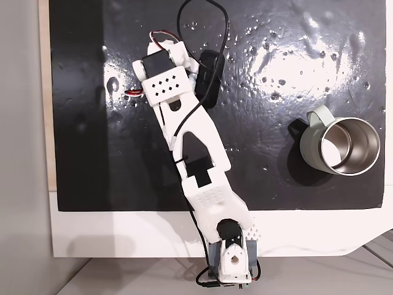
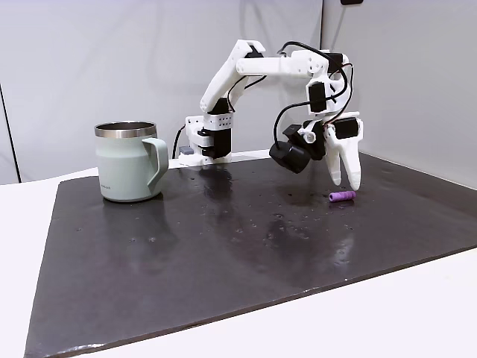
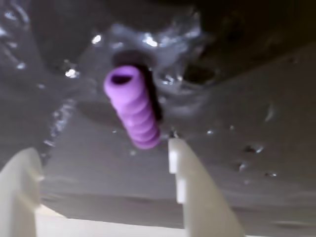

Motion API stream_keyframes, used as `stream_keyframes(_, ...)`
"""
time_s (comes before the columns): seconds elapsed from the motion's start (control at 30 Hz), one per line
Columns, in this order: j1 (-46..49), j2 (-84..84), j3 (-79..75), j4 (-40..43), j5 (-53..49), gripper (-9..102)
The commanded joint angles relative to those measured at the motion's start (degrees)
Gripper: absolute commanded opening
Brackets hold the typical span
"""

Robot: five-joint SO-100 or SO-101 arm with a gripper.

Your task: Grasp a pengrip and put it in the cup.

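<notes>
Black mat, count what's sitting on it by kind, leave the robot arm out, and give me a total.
Small ribbed purple rubber pen grip: 1
Pale sage-green mug with steel interior and handle: 1
Total: 2

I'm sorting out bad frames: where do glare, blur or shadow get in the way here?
In a fixed view from above, white glare washes the black mat near the cup. The wrist view is soft: the pengrip and pale fingers have smeared edges, with bright specks on the mat. The side fixed view is sharp, with faint reflections under the open gripper.
</notes>
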Motion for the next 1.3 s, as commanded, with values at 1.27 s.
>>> stream_keyframes(1.27, 3.87, 24.17, -1.23, 4.75, -6.24, 0)
